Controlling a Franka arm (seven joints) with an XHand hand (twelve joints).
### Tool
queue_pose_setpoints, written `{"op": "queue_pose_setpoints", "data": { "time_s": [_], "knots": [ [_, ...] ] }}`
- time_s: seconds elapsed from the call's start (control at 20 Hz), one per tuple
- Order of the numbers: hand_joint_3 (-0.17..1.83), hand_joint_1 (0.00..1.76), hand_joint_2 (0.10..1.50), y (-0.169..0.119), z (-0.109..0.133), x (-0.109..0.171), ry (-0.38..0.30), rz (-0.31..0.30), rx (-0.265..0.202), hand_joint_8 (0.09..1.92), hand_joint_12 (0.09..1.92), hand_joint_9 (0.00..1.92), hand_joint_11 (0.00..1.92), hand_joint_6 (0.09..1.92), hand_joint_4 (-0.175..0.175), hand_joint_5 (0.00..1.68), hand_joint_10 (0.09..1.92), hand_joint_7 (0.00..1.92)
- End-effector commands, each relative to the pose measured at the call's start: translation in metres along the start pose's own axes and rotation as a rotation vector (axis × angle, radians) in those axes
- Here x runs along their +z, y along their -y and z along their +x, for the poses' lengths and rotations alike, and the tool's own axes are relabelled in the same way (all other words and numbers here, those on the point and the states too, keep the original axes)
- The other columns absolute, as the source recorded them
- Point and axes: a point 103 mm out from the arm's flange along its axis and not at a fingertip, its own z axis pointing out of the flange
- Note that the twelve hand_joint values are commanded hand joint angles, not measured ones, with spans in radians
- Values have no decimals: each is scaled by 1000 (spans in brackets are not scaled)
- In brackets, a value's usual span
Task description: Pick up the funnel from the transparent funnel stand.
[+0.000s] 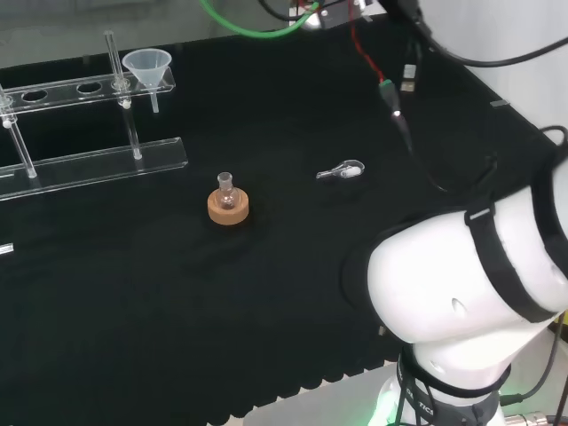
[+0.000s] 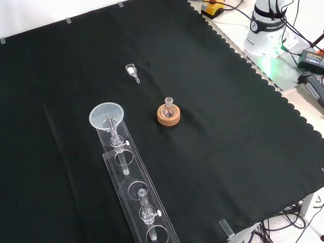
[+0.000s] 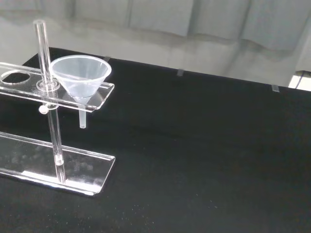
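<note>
Funnel, clear plastic cone, sat upright in the end hole of the transparent acrylic funnel stand, stem hanging below the top plate. I couldn't tell the hand's state. Small glass flask on cork ring stood well apart.

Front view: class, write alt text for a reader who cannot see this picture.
A clear funnel sits in the end hole of a transparent funnel stand on a black cloth. To its right a small glass flask stands upright in a cork ring, and a small clear scoop lies farther off.
</note>
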Motion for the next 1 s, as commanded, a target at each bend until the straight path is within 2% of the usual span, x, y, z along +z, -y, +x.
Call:
{"op": "queue_pose_setpoints", "data": {
  "time_s": [0.05,0.15,0.25,0.45,0.65,1.0],
  "knots": [
    [119,0,792,-108,45,47,-11,11,-109,87,623,0,0,87,85,0,87,0],
    [113,0,787,-132,56,51,-20,42,-100,87,338,0,0,87,95,0,87,0],
    [108,0,784,-150,65,54,-49,39,-105,87,99,0,0,87,103,0,87,0],
    [104,0,780,-184,76,63,-73,31,-131,87,87,0,0,87,110,0,87,0],
    [102,0,777,-212,81,82,-80,60,-164,87,87,0,0,87,111,0,87,0],
    [105,0,787,-222,84,109,-112,88,-204,87,87,0,21,87,105,0,87,0]
  ]
}}
